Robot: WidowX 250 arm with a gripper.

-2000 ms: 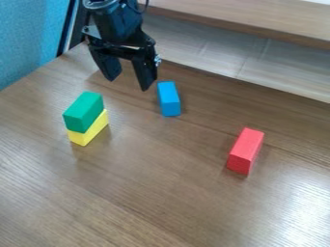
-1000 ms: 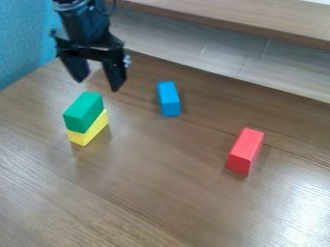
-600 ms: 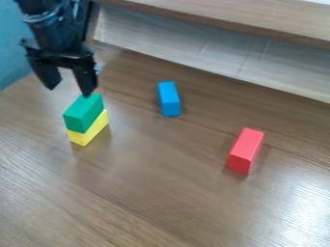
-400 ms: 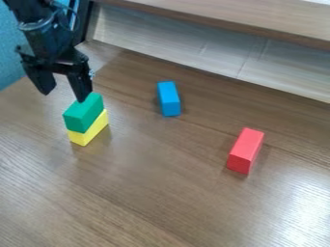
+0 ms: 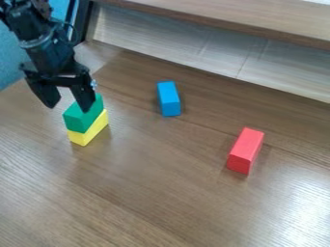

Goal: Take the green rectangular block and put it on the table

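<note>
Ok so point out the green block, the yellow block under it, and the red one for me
Green block (image 5: 78,119): camera view, front side.
Yellow block (image 5: 81,138): camera view, front end.
Red block (image 5: 249,142): camera view, top face.

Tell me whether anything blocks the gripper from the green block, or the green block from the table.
Nothing visible stands between the open gripper and the green block. Between that block and the table lies the yellow block, directly underneath; lifting, then moving sideways, should probably clear it.
</note>
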